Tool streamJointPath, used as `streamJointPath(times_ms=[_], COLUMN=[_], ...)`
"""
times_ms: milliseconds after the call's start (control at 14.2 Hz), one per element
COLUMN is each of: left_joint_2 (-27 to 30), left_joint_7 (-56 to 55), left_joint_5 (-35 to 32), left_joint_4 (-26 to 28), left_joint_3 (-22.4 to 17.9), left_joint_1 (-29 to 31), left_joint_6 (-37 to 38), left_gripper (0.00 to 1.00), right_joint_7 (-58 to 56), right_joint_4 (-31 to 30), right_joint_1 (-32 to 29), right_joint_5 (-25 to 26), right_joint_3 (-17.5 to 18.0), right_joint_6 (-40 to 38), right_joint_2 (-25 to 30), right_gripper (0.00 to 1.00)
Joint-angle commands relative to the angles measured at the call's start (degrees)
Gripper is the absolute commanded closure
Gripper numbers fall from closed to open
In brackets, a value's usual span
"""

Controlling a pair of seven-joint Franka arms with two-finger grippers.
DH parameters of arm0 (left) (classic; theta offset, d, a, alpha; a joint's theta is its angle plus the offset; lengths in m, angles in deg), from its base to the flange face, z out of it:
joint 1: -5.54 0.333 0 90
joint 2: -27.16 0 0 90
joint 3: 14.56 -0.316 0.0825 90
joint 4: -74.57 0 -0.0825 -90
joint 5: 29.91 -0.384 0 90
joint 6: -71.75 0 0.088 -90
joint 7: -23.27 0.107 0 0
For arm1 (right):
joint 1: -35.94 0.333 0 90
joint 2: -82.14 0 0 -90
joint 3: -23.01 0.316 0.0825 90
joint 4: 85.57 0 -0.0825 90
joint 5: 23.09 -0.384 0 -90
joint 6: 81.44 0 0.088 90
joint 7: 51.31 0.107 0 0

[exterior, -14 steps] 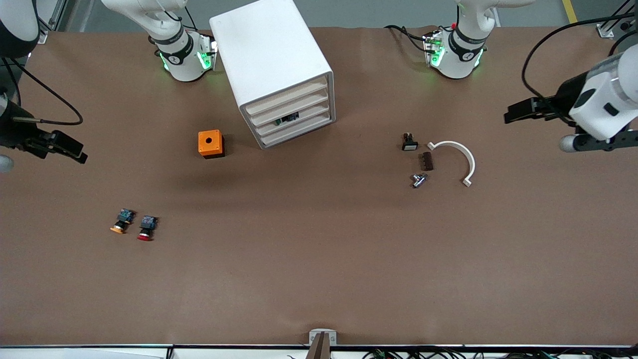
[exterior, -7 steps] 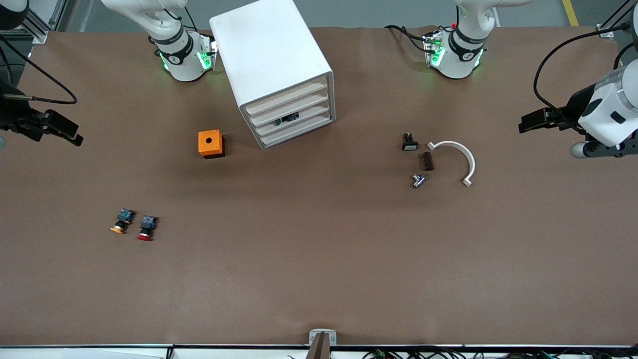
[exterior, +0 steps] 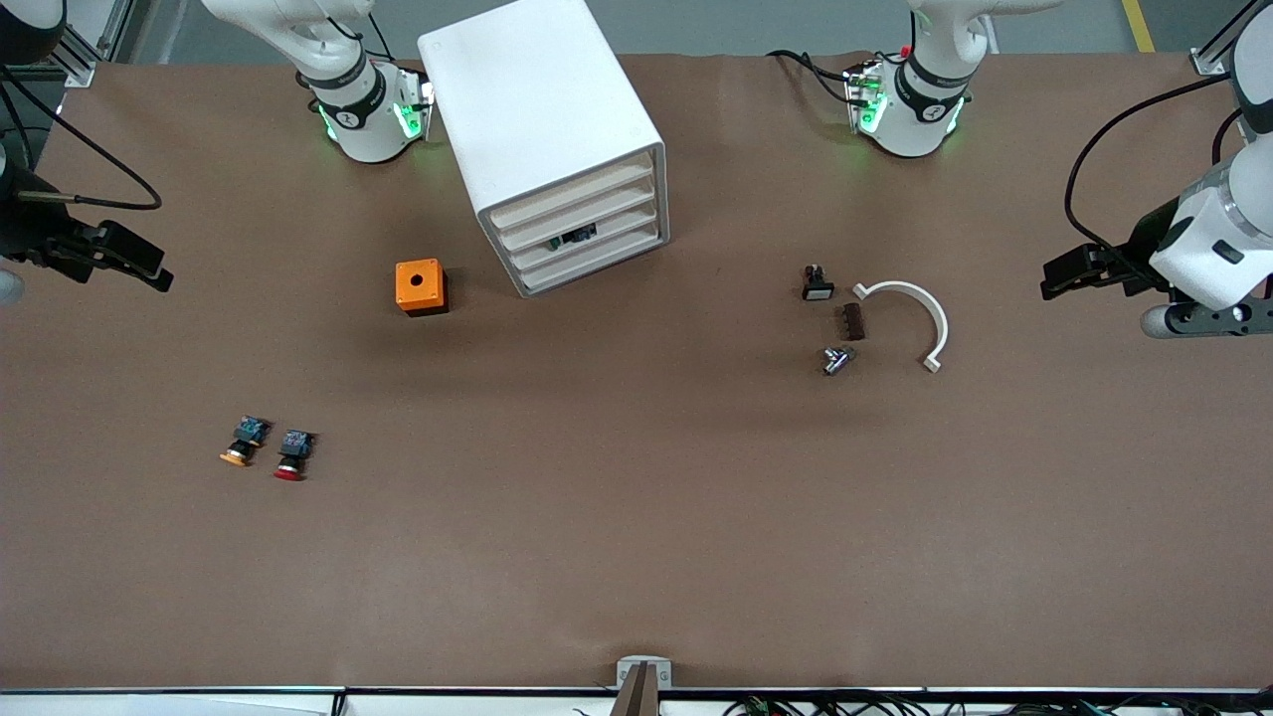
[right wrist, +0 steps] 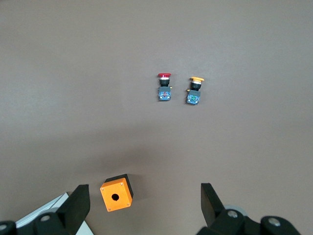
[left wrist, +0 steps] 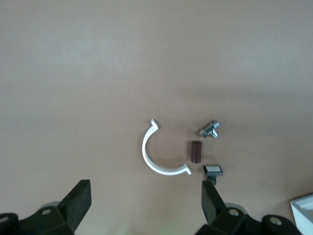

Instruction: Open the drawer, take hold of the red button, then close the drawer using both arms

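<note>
Cabinet (exterior: 552, 139) is sitting near the robots' edge, its drawer (exterior: 578, 211) shut flush. Left gripper (left wrist: 145, 200) and right gripper (right wrist: 143, 203) are hanging at opposite ends, fingers spread wide, holding nothing. Button (exterior: 291, 454) is lying toward the right arm's end, beside an orange-capped twin (exterior: 242, 442).

On your brown tabletop (exterior: 636, 517), take the cabinet (exterior: 542, 119) as landmark: orange box (exterior: 421, 286) just beside it; red button (exterior: 291, 455), orange-capped button (exterior: 242, 442) nearer the camera; white clamp (exterior: 910, 313) toward the left arm's end.
</note>
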Motion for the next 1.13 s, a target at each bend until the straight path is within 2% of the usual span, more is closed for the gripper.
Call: streamJointPath(times_ms=[0, 211, 423, 1057], left_joint_2=[3.3, 4.8, 4.3, 3.8], left_joint_7=[3.4, 6.0, 5.7, 6.2], left_joint_5=[-1.0, -0.4, -0.4, -0.3], left_joint_4=[0.7, 0.2, -2.6, -3.0], left_joint_3=[-0.1, 0.1, 0.7, 0.8], left_joint_1=[2.7, 4.2, 3.8, 3.6], left_joint_6=[-0.6, 0.7, 1.9, 2.4], left_gripper=[0.01, 0.01, 0.01, 0.01], right_joint_7=[-0.3, -0.3, -0.3, -0.3], right_joint_4=[-0.7, -0.7, -0.6, -0.4], right_joint_1=[0.3, 0.3, 0.3, 0.2], right_joint_5=[1.1, 1.1, 1.1, 1.1], right_joint_3=[0.0, 0.0, 0.0, -0.1], right_joint_6=[0.1, 0.0, 0.0, 0.1], right_joint_2=[1.0, 1.1, 1.1, 1.2], right_gripper=[0.0, 0.0, 0.0, 0.0])
